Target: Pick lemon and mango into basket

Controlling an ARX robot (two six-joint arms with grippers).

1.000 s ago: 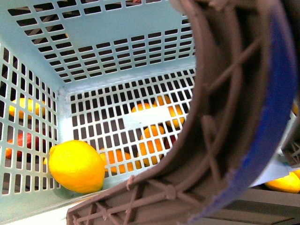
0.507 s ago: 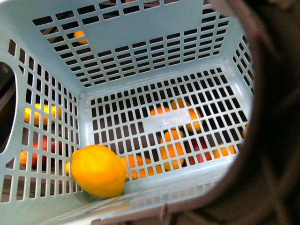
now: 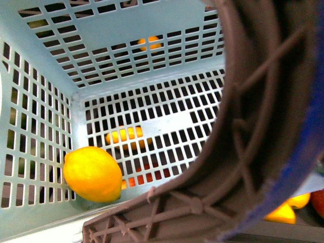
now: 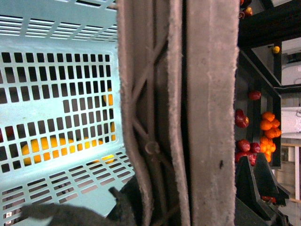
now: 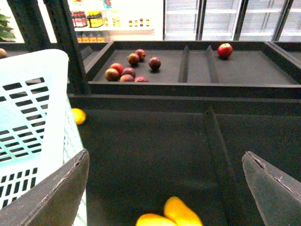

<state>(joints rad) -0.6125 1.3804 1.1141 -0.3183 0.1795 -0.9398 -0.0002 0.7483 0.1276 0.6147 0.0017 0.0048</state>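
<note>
Your right pincer [image 5: 164, 155] stands wide open. Its two flat dark-grey fingers [image 5: 56, 193] are far apart with nothing between them, hanging over a matte black shelf tray [image 5: 155, 141]. Near it, two smooth, elongated yellow fruits [image 5: 171, 214] lie together on that tray. Your left pincer [image 4: 178, 193] is crowded by the brown ribbed handle [image 4: 207, 117] right at its camera, and you cannot tell whether it clamps it. In the front view the handle's cross-braced plastic arcs over the basket [image 3: 152, 30], light turquoise with slotted grid walls and floor. The lemon [image 3: 92, 173], glossy, oval and bright yellow, lies inside on the floor, in the corner against the left wall.
</note>
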